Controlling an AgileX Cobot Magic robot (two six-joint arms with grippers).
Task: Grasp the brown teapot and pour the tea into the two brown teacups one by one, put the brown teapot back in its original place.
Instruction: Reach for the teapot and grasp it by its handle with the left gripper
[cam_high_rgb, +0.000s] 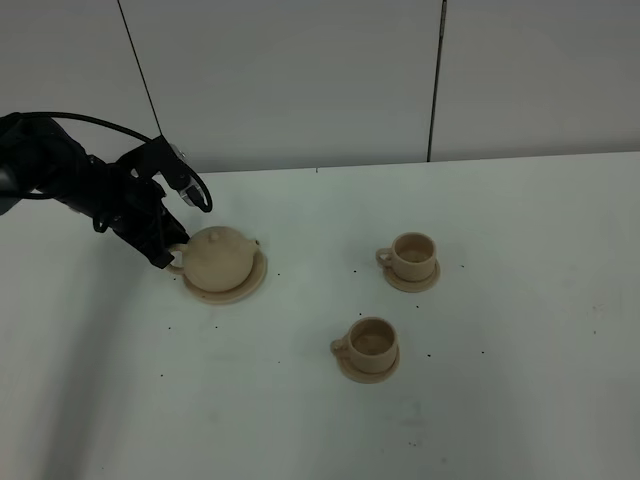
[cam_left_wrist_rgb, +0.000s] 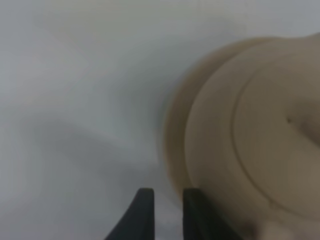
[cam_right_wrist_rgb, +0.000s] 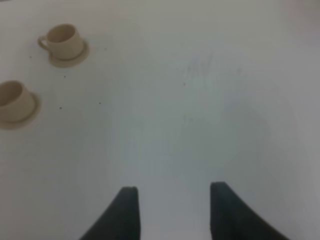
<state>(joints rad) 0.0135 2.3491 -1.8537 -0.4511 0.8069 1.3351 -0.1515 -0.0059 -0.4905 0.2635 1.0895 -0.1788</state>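
The brown teapot (cam_high_rgb: 220, 256) sits on its wide saucer (cam_high_rgb: 252, 284), the original place, at the left of the table. My left gripper (cam_high_rgb: 166, 256) reaches it from the left, jaws nearly together at the loop handle. In the left wrist view the fingertips (cam_left_wrist_rgb: 145, 210) stand a narrow gap apart beside the teapot (cam_left_wrist_rgb: 260, 140) and saucer rim (cam_left_wrist_rgb: 174, 135); the handle itself is hidden there. The two brown teacups (cam_high_rgb: 413, 256) (cam_high_rgb: 369, 344) stand on small saucers right of centre. My right gripper (cam_right_wrist_rgb: 172, 192) is open over bare table, cups (cam_right_wrist_rgb: 62, 42) (cam_right_wrist_rgb: 12, 100) far off.
The white table (cam_high_rgb: 500, 400) carries small dark specks. A pale panelled wall (cam_high_rgb: 300, 80) runs along the far edge. The left arm and its cable (cam_high_rgb: 60, 175) lie over the table's left side. The right arm is out of the exterior high view.
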